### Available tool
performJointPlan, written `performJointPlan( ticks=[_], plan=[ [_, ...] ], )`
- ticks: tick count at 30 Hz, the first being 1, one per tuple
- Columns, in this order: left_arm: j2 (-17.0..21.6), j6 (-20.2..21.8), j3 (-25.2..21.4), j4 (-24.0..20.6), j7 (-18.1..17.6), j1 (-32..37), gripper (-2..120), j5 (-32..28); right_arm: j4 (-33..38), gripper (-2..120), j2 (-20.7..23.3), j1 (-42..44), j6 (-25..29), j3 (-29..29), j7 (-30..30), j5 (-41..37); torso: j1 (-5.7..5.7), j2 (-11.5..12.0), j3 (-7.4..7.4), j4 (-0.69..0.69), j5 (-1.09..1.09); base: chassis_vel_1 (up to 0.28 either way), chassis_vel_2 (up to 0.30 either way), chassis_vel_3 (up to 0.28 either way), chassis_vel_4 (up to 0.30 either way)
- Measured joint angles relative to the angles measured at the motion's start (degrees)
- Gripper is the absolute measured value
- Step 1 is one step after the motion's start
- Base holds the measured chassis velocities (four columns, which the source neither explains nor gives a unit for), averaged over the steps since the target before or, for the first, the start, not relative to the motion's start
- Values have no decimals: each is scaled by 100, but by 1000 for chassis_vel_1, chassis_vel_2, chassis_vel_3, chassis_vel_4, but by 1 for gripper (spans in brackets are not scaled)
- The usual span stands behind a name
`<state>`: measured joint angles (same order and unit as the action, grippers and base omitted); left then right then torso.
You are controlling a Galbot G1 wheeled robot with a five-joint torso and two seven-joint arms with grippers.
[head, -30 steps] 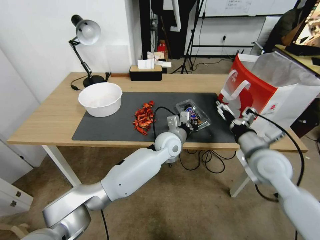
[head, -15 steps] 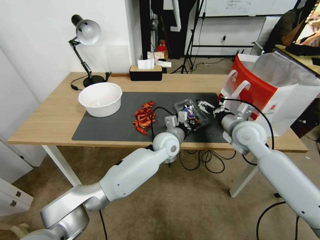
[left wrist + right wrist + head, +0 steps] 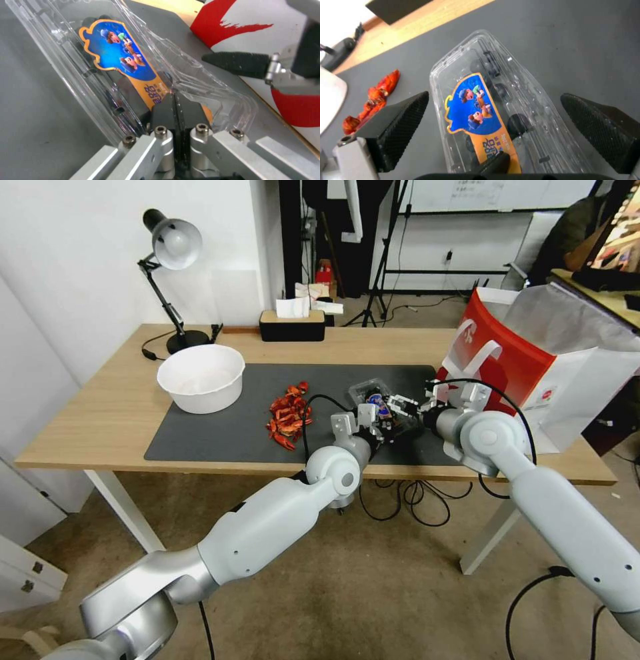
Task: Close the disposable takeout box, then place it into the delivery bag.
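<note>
one clear clamshell takeout box (image 3: 493,110), blue-and-orange label, dark round pieces inside

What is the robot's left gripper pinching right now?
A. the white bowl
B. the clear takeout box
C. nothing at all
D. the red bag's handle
B. In the left wrist view the left gripper has its fingers shut on the near edge of the clear takeout box, which lies on the dark mat.

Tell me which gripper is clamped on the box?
The left gripper, fingers pinched shut on the clear plastic takeout box edge; the right gripper hangs open above it.
</note>
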<state>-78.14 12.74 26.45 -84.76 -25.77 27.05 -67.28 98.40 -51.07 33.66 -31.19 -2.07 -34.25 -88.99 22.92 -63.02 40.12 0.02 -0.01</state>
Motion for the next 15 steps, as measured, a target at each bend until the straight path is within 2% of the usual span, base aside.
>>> performJointPlan(
  ticks=[15],
  plan=[
    [-3,-102,25,25,9,-9,0,0,-520,100,-29,-634,-679,477,-194,-185,0,0,-1,-2,0,0,0,0,0]
  ],
)
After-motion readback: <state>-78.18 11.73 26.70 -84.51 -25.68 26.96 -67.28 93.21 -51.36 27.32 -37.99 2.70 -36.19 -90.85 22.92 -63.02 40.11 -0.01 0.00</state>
